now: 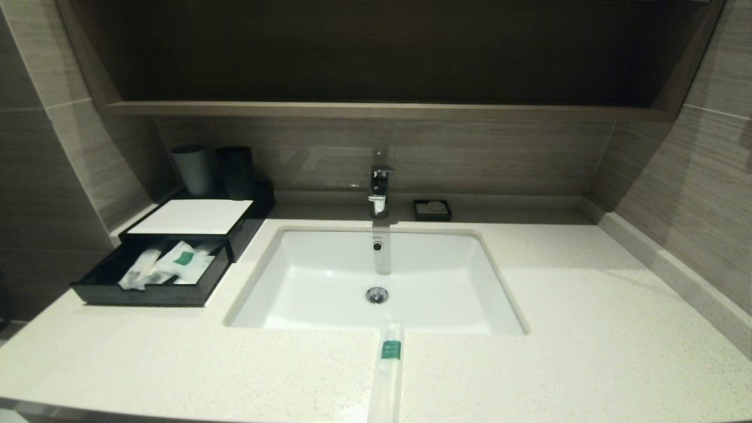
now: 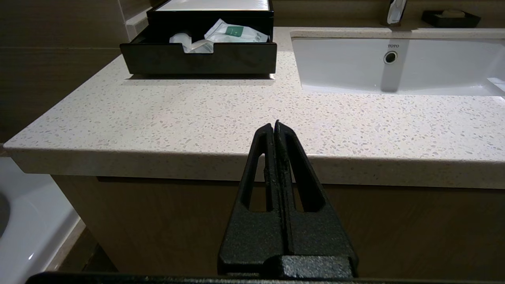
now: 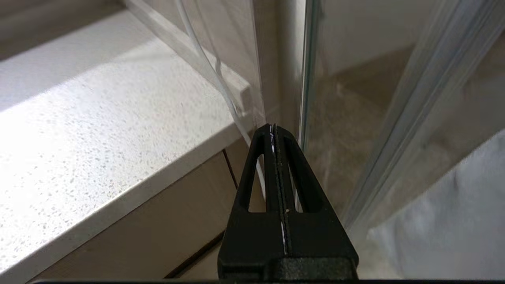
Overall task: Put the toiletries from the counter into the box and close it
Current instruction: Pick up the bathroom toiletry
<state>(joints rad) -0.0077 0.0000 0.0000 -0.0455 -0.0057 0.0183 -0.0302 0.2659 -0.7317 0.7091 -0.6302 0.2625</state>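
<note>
Left gripper [image 2: 275, 125] closed, empty, level. Right gripper [image 3: 273, 128] closed, empty.

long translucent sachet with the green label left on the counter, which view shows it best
The head view: the long translucent white sachet with a green label lies whole on the counter, its tip overhanging the sink. Neither wrist view shows it.

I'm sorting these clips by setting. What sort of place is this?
Most likely a hotel bathroom vanity: a stone counter with a white sink and faucet, a soap dish, and packaged sachets in an open black box, one more sachet lying by the sink.
</note>
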